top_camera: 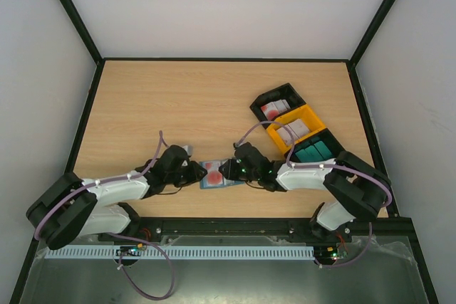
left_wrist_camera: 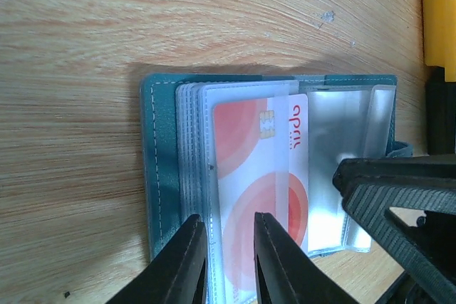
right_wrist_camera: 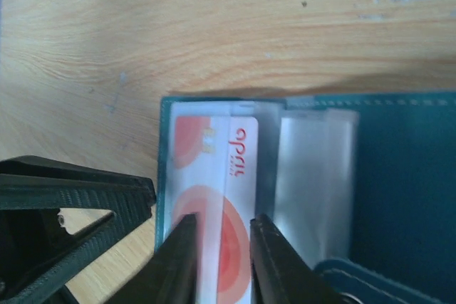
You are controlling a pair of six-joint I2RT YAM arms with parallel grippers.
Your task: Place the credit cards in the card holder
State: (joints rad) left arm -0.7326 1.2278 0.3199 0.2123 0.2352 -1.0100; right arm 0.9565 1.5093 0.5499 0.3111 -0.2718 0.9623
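Right, your card (left_wrist_camera: 249,176), white with red circles, a small chip and red lettering along one edge, lies flat in the open wallet (left_wrist_camera: 160,161). It sits among the clear plastic sleeves, and a sleeve covers most of its face. The strip with the lettering looks uncovered, though you cannot be sure from these views. The wallet lies open on the wooden table (top_camera: 178,105), close to the near edge and about midway between the two arms. Its teal cover is underneath, and its snap tab (left_wrist_camera: 399,149) points toward the right arm.

Your left gripper (left_wrist_camera: 229,229) stands over the side of the wallet where the sleeves are stacked. Its jaws are a narrow gap apart, one finger over the sleeve edges and the other over the card. You cannot tell whether they pinch a sleeve or only rest there. Your right gripper (right_wrist_camera: 223,226) comes in from the opposite side. Its jaws are slightly apart, with the card's face showing between them and nothing held.

Well apart, at the right of the table, sits the three-bin tray (top_camera: 315,114). More cards (top_camera: 273,109) lie in its black and yellow bins, and teal items (top_camera: 314,152) in the other black one.
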